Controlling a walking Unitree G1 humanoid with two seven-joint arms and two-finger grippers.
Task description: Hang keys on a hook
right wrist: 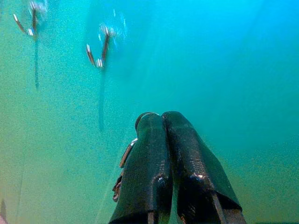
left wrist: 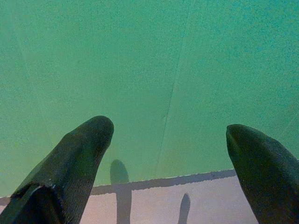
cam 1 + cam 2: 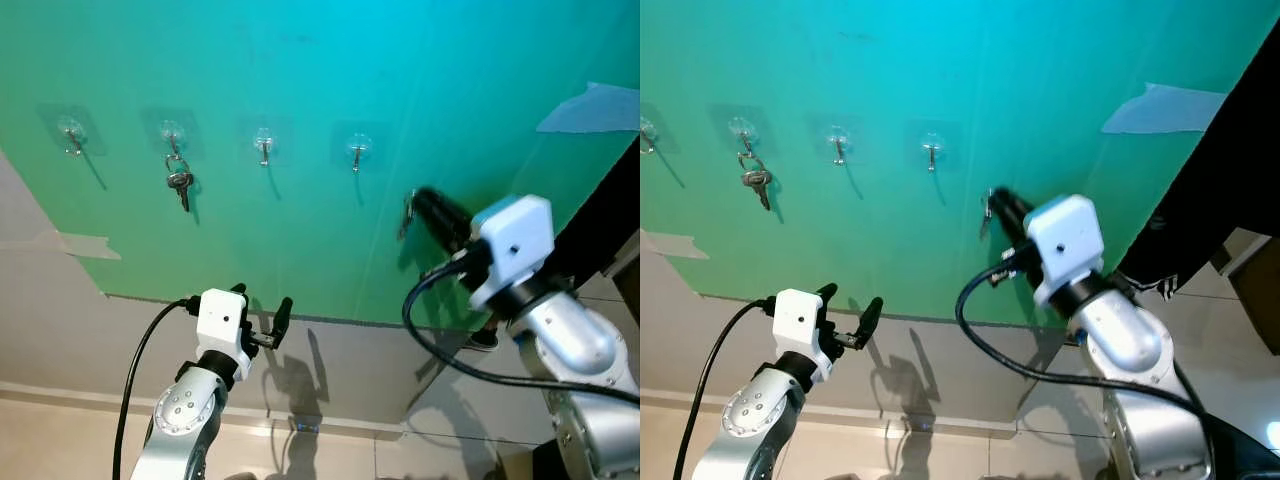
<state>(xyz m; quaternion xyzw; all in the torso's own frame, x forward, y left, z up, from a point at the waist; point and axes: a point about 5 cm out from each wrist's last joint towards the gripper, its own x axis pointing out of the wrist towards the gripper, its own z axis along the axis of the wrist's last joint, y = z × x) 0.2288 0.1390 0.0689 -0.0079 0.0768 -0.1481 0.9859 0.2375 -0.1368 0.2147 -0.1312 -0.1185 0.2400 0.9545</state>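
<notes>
Wall first: green panel across the upper scene, grey band below, strip of pale tape at upper right. Row of four clear adhesive hooks across the panel. Second hook from the left already carrying a set of hung keys; leftmost hook, third hook and fourth hook bare.

Right hand raised toward the panel, just below and to the right of the fourth hook, apart from it. Fingers pressed together in the right wrist view, pinching a key ring with keys dangling beside the fingers. Held keys also glinting at the fingertips in the head view.

Left hand low near the panel's lower edge, fingers spread wide, holding nothing.

Judged progress: keys picked up and carried close to the wall, one earlier set in place. Left to do: lift the ring to a bare hook, most likely the fourth, slip it over the prong, release.
</notes>
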